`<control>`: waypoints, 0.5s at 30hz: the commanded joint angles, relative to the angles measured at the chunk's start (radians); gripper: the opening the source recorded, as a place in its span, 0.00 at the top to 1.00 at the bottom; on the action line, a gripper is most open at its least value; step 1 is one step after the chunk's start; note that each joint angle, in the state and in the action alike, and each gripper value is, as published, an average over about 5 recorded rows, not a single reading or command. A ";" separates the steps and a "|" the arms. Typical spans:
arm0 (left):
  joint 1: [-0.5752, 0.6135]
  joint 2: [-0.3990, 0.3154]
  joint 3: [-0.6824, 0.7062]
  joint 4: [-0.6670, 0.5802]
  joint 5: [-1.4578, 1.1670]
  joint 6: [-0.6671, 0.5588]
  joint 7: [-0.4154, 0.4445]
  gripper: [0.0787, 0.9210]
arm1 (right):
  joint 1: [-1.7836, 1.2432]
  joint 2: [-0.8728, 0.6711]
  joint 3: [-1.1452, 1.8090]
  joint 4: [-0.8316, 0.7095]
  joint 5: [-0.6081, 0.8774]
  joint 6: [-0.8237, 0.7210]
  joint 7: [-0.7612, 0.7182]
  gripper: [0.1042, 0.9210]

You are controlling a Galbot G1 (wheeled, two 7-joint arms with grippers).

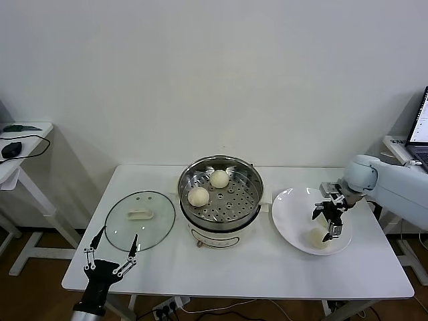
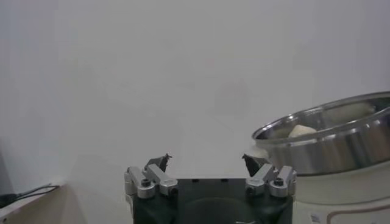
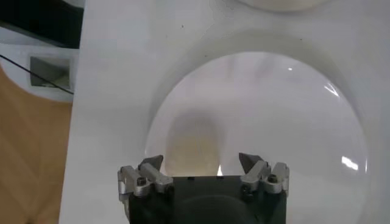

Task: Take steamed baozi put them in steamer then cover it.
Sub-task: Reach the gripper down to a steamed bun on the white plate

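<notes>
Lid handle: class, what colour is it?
Cream-white, on the clear glass lid; the handle shows best in the head view.

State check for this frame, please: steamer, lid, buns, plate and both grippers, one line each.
Steamer: uncovered, two buns on its tray.
Lid: flat on the table, left of the steamer.
Buns in steamer: two, apart.
Bun on plate: one, not gripped.
Plate: holds that one bun.
Right gripper: open, above the plate bun.
Left gripper: open, empty, near the lid.

cream-white baozi (image 1: 198, 196), shiny steel perforated steamer (image 1: 251, 175), clear glass cover (image 1: 119, 227), white plate (image 1: 289, 221)
</notes>
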 commanded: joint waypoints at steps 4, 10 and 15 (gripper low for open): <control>0.002 -0.001 -0.002 0.003 0.002 -0.003 0.000 0.12 | -0.084 0.008 0.055 -0.037 -0.034 -0.002 0.015 0.12; 0.004 -0.002 -0.002 0.002 0.002 -0.004 -0.001 0.12 | -0.108 0.016 0.077 -0.051 -0.047 0.000 0.015 0.12; 0.003 -0.001 -0.007 0.006 0.002 -0.006 -0.001 0.12 | -0.115 0.020 0.080 -0.055 -0.054 0.000 0.014 0.14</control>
